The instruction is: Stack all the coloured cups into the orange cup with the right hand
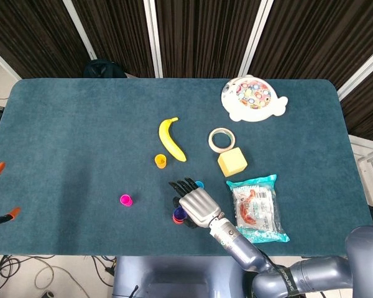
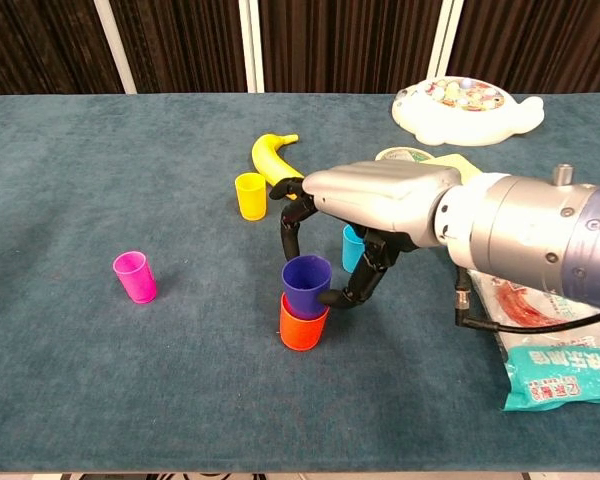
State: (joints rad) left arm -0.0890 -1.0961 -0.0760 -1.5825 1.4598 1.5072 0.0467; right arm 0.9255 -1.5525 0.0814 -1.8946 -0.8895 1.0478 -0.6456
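On the bench: we saw a blue-covered bench (image 1: 68,136) carrying cups, a banana (image 1: 171,139), a tape ring (image 1: 221,139), a yellow block (image 1: 232,162), a white fish-shaped toy (image 1: 253,98) and a sealed snack packet (image 1: 257,207).
Right hand: our right hand (image 2: 380,200) hung over the near middle, its fingers (image 2: 365,280) curled around the purple cup (image 2: 307,285), pinching it at the sides.
Purple cup: it sat upright in the mouth of the orange cup (image 2: 302,328), only partly sunk in.
Orange cup: it stood on the bench near the front edge, under the hand.
Other cups: the light blue cup (image 2: 351,248) stood just behind the hand, the yellow cup (image 2: 250,195) beside the banana, the pink cup (image 2: 134,276) well apart to the left.
Left hand: we could see it only at the left edge of the head view, its fingers spread open.
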